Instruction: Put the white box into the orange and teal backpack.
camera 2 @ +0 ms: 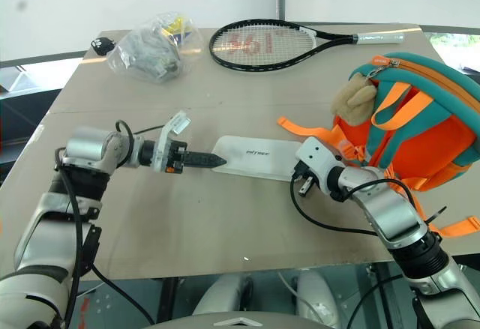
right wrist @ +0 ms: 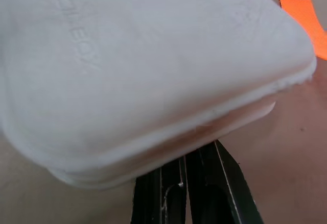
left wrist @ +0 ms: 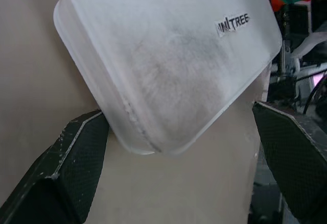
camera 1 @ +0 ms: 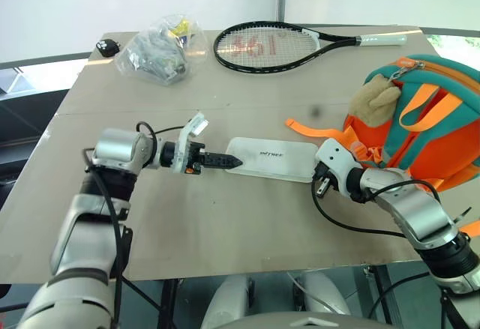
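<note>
The white box [camera 1: 274, 158] lies flat in the middle of the table, lettering up. At its left end my left gripper [camera 1: 229, 162] is open; in the left wrist view its fingers [left wrist: 76, 157] stand wide on either side of the box's rounded corner [left wrist: 153, 81], not closed on it. At the box's right end my right gripper [right wrist: 196, 157] is shut, its fingertips tucked under the box's edge. The orange and teal backpack [camera 1: 431, 123] stands at the right, a tan plush bear [camera 1: 375, 98] on its front, just beyond the right arm.
A black-framed tennis racket [camera 1: 270, 46] lies at the back centre. A clear plastic bag [camera 1: 157, 50] of small items and a small black object [camera 1: 109, 46] sit at the back left. An orange strap [camera 1: 307, 130] trails from the backpack towards the box. The table's front edge [camera 1: 225, 273] is near.
</note>
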Controlling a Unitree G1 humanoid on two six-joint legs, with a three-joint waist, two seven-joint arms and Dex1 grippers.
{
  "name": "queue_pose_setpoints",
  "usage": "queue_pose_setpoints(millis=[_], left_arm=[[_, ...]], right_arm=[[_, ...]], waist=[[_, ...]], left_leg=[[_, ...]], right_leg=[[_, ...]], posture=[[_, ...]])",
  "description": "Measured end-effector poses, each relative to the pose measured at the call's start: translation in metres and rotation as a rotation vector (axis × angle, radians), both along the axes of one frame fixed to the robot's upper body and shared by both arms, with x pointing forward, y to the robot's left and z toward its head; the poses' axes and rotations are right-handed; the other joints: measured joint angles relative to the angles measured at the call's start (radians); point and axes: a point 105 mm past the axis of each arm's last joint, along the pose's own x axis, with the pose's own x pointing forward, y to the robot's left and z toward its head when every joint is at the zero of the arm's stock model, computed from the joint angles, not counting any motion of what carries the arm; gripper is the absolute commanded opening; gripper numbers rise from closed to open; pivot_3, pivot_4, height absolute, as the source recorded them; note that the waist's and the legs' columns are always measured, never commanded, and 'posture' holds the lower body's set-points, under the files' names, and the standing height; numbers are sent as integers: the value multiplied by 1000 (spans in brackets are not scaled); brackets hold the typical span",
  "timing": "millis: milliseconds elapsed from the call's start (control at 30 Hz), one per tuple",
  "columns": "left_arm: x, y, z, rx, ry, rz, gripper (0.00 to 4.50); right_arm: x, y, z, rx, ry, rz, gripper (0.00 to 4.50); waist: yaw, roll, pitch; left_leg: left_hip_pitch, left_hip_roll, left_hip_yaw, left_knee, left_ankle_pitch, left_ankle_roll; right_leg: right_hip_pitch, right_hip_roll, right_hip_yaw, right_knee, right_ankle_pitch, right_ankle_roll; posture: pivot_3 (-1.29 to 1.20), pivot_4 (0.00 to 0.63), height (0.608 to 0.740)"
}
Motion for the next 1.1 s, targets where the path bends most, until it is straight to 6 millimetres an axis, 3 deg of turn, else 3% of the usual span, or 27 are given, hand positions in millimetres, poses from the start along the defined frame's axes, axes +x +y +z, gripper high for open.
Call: queue_pose_setpoints(millis=[267,433,633,867,967,1100], left_arm=[[0,-7,-4,-68,16,119,4500],[6,0,-4,-104,47,193,4500],[12,1,-5,-122,68,204,4500],[17,-13,-7,-125,52,153,4500],[17,-23,-9,-151,64,134,3717],[13,-28,-13,-209,109,126,1784]], right_arm=[[4,-15,1,-126,-67,36,12],[9,-26,2,-198,-106,33,12],[11,-28,1,-218,-123,39,12],[16,-21,1,-216,-133,42,12],[18,-4,2,-196,-147,69,0],[19,-1,2,-191,-151,73,0]], waist=[[10,-1,-1],[19,-1,-1],[20,-2,-2],[21,-2,-3],[20,-2,-3],[20,-2,-3]], left_leg=[[0,-2,0,1,0,0],[0,-2,0,1,0,0],[2,-2,0,2,0,0],[3,-2,0,2,0,0],[3,-2,0,2,0,0],[3,-2,0,2,0,0]], right_leg=[[1,-1,-1,0,0,0],[1,-1,-1,0,0,0],[3,-1,-1,0,0,0],[5,-1,-1,0,0,0],[5,-1,-1,0,0,0],[4,-1,-1,0,0,0]], posture=[[0,150,740],[0,150,740],[0,150,740],[0,150,740],[0,150,740],[0,150,740]])
